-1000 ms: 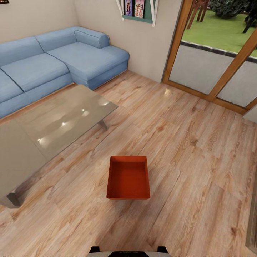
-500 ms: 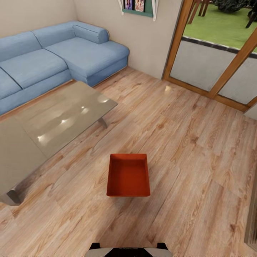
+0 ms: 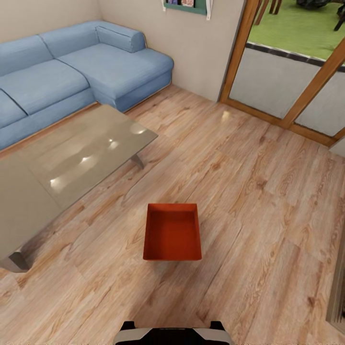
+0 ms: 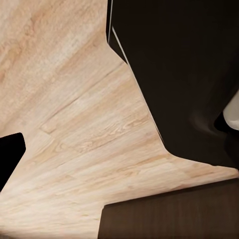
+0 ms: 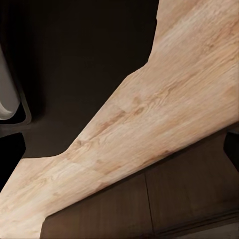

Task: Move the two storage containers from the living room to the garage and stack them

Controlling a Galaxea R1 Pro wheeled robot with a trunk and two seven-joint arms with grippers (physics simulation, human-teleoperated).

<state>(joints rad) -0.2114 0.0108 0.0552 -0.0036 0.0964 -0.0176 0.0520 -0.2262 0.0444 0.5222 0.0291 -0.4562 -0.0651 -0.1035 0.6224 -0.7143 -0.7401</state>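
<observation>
One orange-red storage container (image 3: 172,232) sits open-topped and empty on the light wood plank floor (image 3: 268,230) of the living room, straight ahead of my base (image 3: 172,335). The second container is out of view. In the left wrist view, my left gripper (image 4: 119,159) hangs over the planks beside my dark body, one dark fingertip (image 4: 10,157) at the frame's edge, nothing held. In the right wrist view, my right gripper (image 5: 119,149) is spread wide, its fingertips (image 5: 11,152) at both edges, with bare planks between them.
A glass coffee table (image 3: 72,163) stands to the left of the container. The blue corner sofa (image 3: 72,76) lies behind it. Wood-framed glass doors (image 3: 287,76) fill the far right. A dark strip (image 3: 338,292) runs along the right edge of the floor.
The whole head picture has shifted a little, with the sofa, the wall shelf and the doors sliding upward: the camera has moved. The container has stayed where it was on the floor.
</observation>
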